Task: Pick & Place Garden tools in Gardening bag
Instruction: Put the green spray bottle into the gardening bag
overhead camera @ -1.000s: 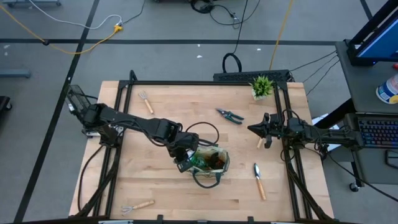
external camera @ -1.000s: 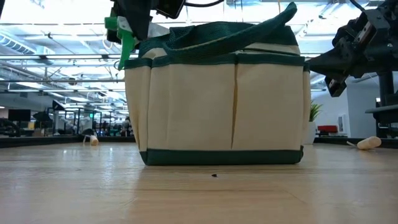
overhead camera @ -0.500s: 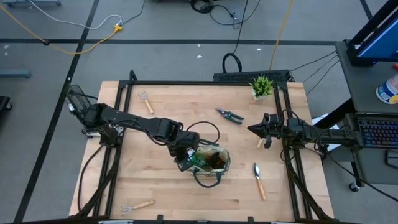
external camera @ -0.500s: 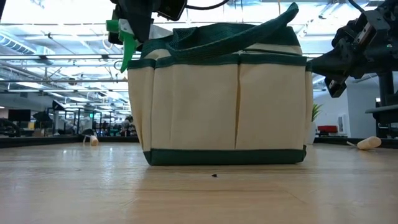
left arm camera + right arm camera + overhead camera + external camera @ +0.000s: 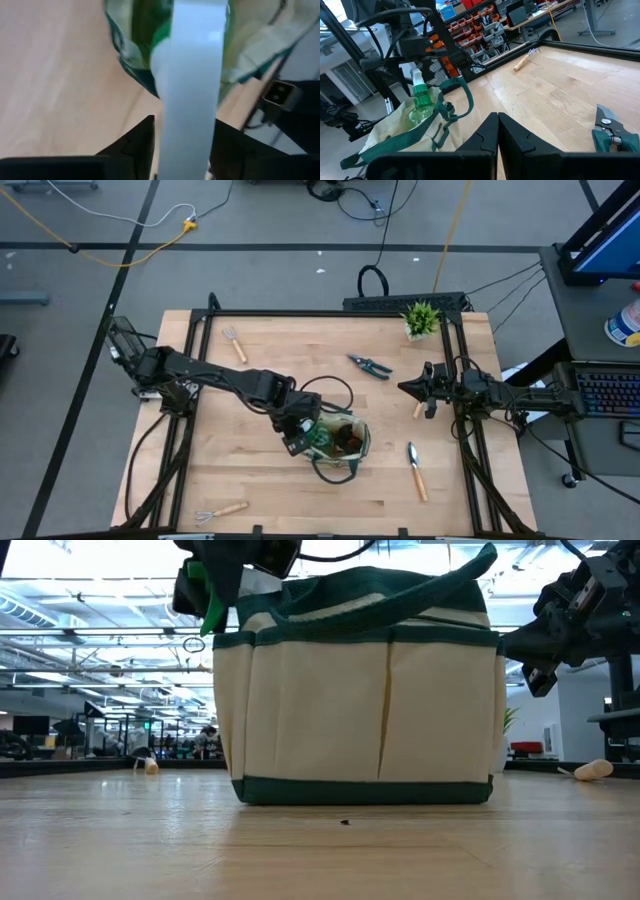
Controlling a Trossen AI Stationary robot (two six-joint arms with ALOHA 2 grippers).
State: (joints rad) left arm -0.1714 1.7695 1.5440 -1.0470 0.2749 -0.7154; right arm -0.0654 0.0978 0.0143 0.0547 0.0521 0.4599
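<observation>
The gardening bag (image 5: 342, 442) stands upright on the table's middle, a beige tote with green trim, also in the low view (image 5: 360, 710). A green spray bottle (image 5: 421, 97) with a white nozzle stands in the bag's left end, its neck above the rim. My left gripper (image 5: 298, 442) hangs over that end, opening around the bottle's top. My right gripper (image 5: 403, 388) waits shut near the table's right edge, holding nothing. Pruning shears (image 5: 370, 366), a fork (image 5: 234, 343), a rake (image 5: 220, 511) and a trowel (image 5: 415, 468) lie flat on the table. My left gripper has the bottle's white nozzle head (image 5: 186, 120) between its two fingers, which are opening. The fingers come from above, slanting steeply down. The bottle stays upright, its green body (image 5: 420, 112) inside the bag.
A small potted plant (image 5: 421, 318) stands at the far right corner. A black frame (image 5: 330, 311) runs round the table's edges. Bare wood lies left of and in front of the bag. A loose wooden handle (image 5: 417, 410) lies below my right gripper.
The bag has shifted a little toward the table's right edge. The bottle's head has gone with it, tipping slightly. Both arms have stayed where they were.
</observation>
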